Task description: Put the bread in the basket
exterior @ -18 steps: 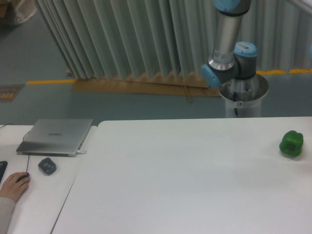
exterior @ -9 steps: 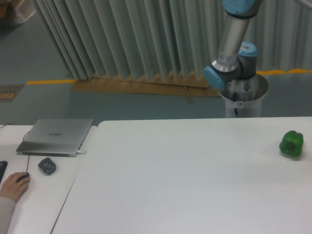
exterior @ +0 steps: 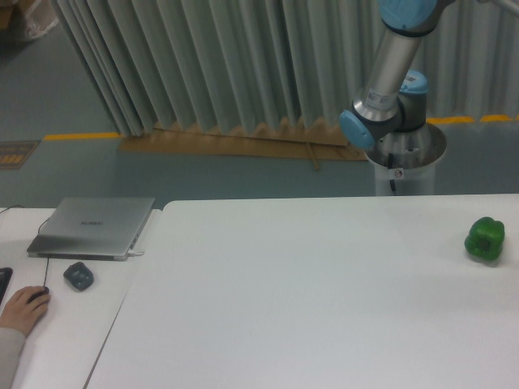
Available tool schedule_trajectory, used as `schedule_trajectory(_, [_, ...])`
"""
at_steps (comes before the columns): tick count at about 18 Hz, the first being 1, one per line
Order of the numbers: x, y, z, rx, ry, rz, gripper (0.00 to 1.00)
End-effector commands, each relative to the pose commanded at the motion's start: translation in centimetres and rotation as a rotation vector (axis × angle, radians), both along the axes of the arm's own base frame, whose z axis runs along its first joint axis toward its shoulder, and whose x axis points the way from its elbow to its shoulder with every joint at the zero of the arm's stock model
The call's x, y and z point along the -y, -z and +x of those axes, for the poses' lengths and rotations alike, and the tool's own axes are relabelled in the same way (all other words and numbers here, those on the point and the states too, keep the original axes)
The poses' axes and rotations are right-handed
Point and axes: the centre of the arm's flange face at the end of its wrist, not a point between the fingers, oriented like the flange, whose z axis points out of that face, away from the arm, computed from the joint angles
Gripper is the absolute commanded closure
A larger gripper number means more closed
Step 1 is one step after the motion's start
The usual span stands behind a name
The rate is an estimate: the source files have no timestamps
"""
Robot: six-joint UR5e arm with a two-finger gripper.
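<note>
Neither bread nor basket is in view; the gripper is out of frame, so its state cannot be told. A shiny green bell pepper (exterior: 485, 239) sits at 3 o'clock on the white table (exterior: 308, 308). Completion cannot be judged.

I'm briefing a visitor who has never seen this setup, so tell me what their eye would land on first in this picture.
First the shiny green pepper, alone near the right edge of the big white table. Next the robot arm with its blue joints, rising behind the table's far edge at upper right; its gripper is out of view. On the side desk at left lie a closed laptop and a person's hand on a mouse; no bread or basket shows.
</note>
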Motion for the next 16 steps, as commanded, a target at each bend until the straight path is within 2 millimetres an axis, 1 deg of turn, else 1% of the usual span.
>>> schedule_trajectory(2, [0.0,-0.2,-0.4,-0.031,-0.001,0.006,0.73])
schedule_trajectory(4, [1.0,-0.4,-1.2,-0.065,-0.015,0.013,0.73])
schedule_trajectory(6, [1.6,1.8,-2.1,-0.049,0.015,0.007,0.73])
schedule_trajectory(8, [1.5,3.1,-2.3,-0.027,0.036,-0.009,0.73])
schedule_trajectory(11, [1.1,4.4,-2.9,-0.016,0.026,-0.011,0.73])
schedule_trajectory(14, [1.3,4.4,-3.0,-0.016,0.024,-0.008,0.73])
schedule_trajectory(15, [1.2,4.5,-2.8,-0.013,0.026,-0.009,0.55])
schedule_trajectory(16, [1.2,4.4,-2.6,-0.012,0.031,-0.003,0.01])
